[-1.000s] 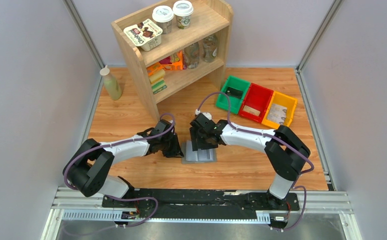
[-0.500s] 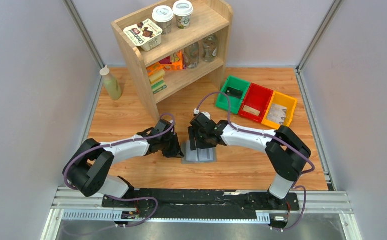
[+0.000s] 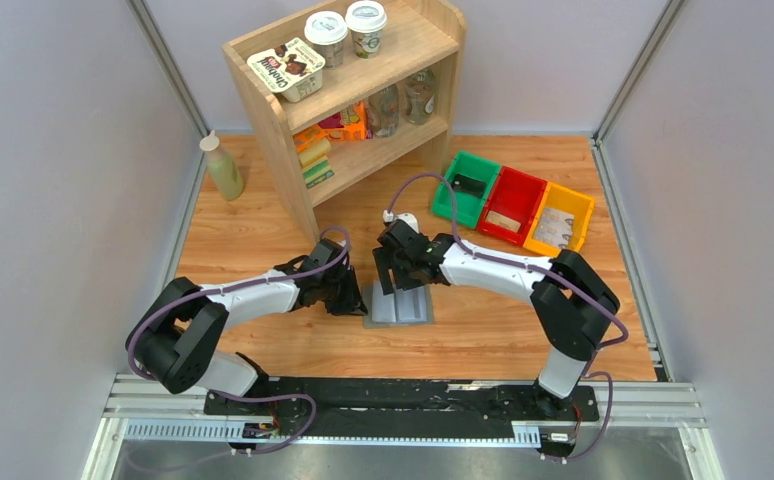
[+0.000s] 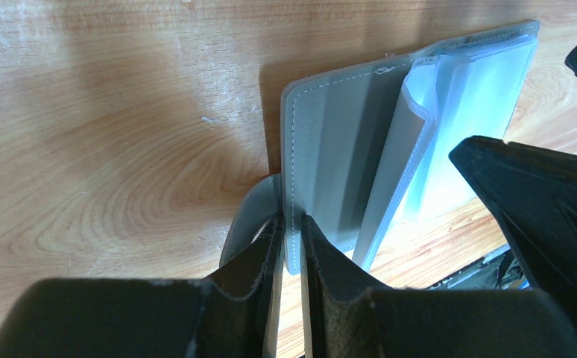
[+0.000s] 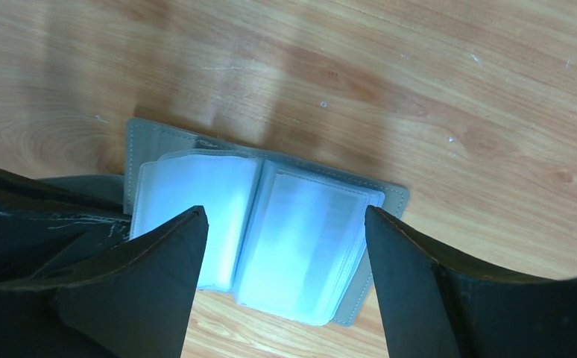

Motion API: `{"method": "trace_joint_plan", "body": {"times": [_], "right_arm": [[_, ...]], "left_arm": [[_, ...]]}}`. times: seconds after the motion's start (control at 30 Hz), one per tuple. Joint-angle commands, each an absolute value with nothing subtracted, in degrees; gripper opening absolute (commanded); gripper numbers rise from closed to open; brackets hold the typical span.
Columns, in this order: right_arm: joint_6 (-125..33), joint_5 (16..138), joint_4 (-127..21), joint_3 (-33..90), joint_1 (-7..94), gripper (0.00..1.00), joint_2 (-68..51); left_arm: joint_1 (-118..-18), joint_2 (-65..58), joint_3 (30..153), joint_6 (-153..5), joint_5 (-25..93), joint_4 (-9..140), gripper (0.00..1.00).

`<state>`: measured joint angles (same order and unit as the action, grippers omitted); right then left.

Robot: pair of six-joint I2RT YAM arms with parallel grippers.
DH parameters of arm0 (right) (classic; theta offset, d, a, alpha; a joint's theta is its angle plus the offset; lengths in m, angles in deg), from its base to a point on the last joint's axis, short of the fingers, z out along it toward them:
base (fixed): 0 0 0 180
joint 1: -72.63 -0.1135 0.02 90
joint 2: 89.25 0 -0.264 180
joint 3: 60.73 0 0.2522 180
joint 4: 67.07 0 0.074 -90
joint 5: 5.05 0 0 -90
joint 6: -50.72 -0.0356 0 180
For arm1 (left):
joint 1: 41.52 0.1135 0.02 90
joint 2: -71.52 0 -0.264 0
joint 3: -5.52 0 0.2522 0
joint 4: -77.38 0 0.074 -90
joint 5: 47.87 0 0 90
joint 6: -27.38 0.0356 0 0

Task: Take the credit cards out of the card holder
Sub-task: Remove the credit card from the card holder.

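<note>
The grey card holder (image 3: 401, 308) lies open like a book on the table, its pale blue-grey pockets facing up. My left gripper (image 3: 357, 298) is shut on the holder's left cover edge; in the left wrist view the gripper (image 4: 291, 225) pinches the stitched grey cover (image 4: 338, 142) beside the small tab. My right gripper (image 3: 397, 278) is open and empty above the holder. In the right wrist view the right gripper (image 5: 285, 214) straddles the open pockets (image 5: 300, 239). Any credit cards in the pockets are too blurred to make out.
Green (image 3: 467, 186), red (image 3: 508, 204) and yellow (image 3: 559, 218) bins stand at the back right; the red and yellow ones hold card-like pieces. A wooden shelf (image 3: 363, 95) with cups and packets stands behind the arms. A pale bottle (image 3: 222, 167) stands at the left.
My right gripper has drawn slightly toward the shelf, away from the holder, still open. My left gripper and the holder have not moved.
</note>
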<state>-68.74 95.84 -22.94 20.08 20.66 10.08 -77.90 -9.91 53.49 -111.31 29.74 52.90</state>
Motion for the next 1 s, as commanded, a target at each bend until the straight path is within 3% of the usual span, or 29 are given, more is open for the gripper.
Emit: {"method": "trace_joint_plan", "body": {"times": [0.0,0.57,0.97], "right_arm": [[-64.86,95.94,-24.65,22.20,20.95,0.80,11.47],[-61.61,93.47,-25.89,21.68,21.12,0.83,14.11],[-62.49,88.90,-25.98,21.06,21.21,0.61,12.97]], "left_arm": [[-78.17,-9.52,53.64,-110.96,29.38,53.16,0.21],[-78.17,-9.96,53.99,-111.05,29.38,53.25,0.21],[-78.17,-9.87,53.99,-111.23,29.38,53.25,0.21]]}}
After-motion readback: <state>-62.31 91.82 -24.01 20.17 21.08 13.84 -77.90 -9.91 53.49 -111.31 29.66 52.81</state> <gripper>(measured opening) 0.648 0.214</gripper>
